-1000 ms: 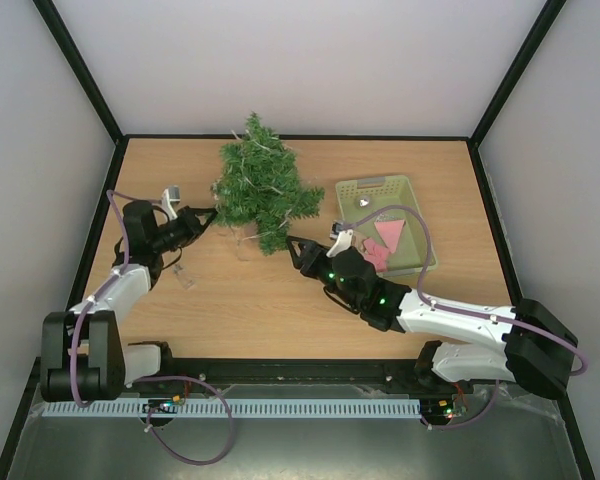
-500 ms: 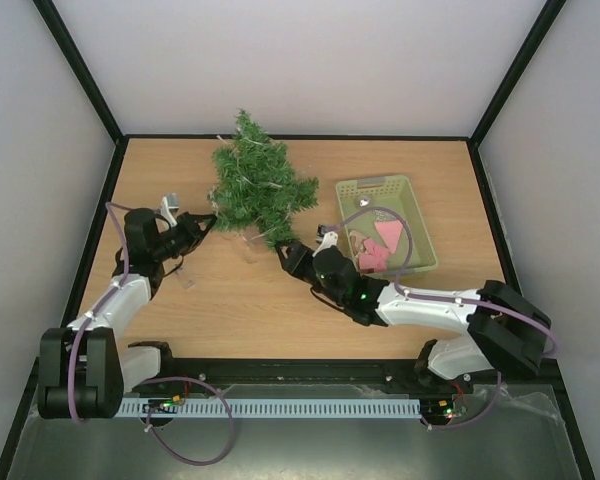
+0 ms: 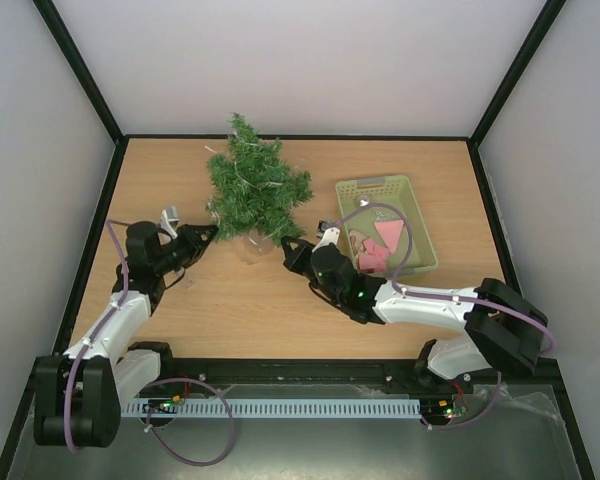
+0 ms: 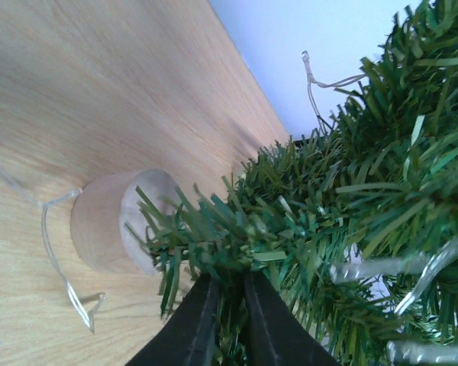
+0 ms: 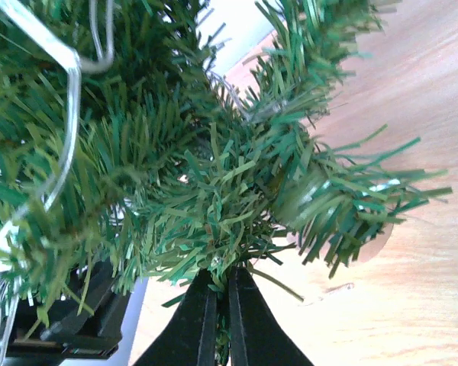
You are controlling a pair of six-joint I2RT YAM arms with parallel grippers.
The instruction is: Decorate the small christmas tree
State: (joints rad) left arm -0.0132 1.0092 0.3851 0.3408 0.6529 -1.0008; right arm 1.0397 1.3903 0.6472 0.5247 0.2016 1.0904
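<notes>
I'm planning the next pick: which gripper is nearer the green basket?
Right. The right gripper pinches the small christmas tree just left of the basket; the left gripper grips the tree's opposite side.

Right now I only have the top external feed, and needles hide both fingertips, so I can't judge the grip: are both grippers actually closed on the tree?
Observer: Yes for the left gripper: its wrist view shows it pinched shut on a low branch of the small christmas tree.
Operator: And the right?
Observer: The right gripper is also shut, on a needle tuft.
Operator: Anything loose near the trunk?
Observer: A clear thread loop lies on the table beside the wooden base.
</notes>
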